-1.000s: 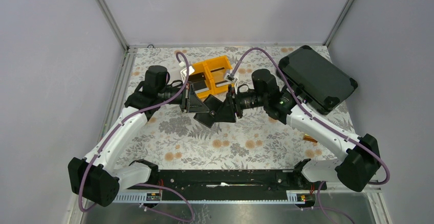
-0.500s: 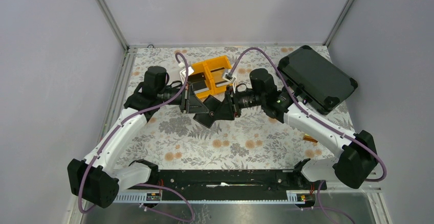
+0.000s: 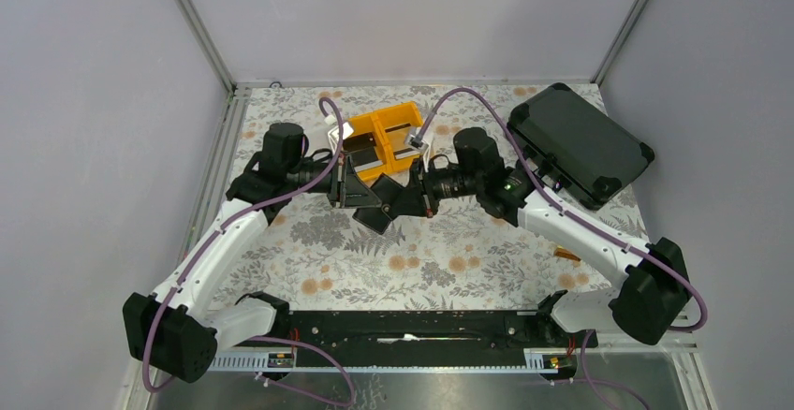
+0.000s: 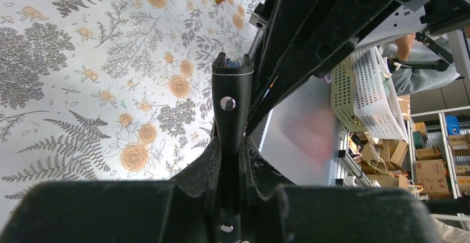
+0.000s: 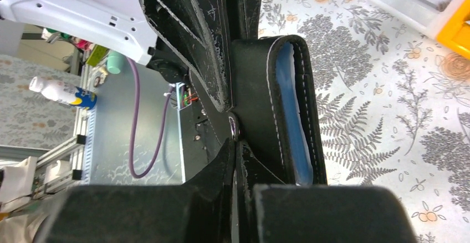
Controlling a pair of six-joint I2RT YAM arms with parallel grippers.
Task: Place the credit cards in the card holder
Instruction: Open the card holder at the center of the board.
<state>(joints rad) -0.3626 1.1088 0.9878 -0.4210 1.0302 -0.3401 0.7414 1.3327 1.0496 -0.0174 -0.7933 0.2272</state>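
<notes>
**Card holder held between two arms, cards waiting in the bin**

At left, my left arm (image 3: 217,240) reaches in over the floral tabletop (image 3: 374,265). The left fingers (image 4: 202,168) are clamped on a narrow black flap of the card holder (image 3: 384,206), the flap with the round snap stud. The holder sits at the middle of the tabletop between the two arms, its two leaves folded nearly shut. Whether it rests on the surface or hangs just above it, I cannot tell.

Just behind it stands the yellow bin (image 3: 398,112), with a white bin (image 3: 337,133) just beside its left end. The credit cards (image 3: 367,162) lie in the yellow bin's compartments, dark and silvery, and I see none in the holder.

To the right, the right fingers (image 5: 221,165) are pressed fully together against the holder's right leaf, whose light-blue pocket (image 5: 292,115) gapes beside them. I cannot tell whether a thin edge is pinched between them. At far right lies the black hard case (image 3: 580,143), lid down.

I judge the step in hand to be opening and steadying the holder, with no card loaded yet. Next, one arm has to keep a pocket mouth exposed while the other lets go, reaches back to the yellow bin and takes a card by its edge. A thin card lying flat will be awkward to lift, and it must meet the slot squarely.
</notes>
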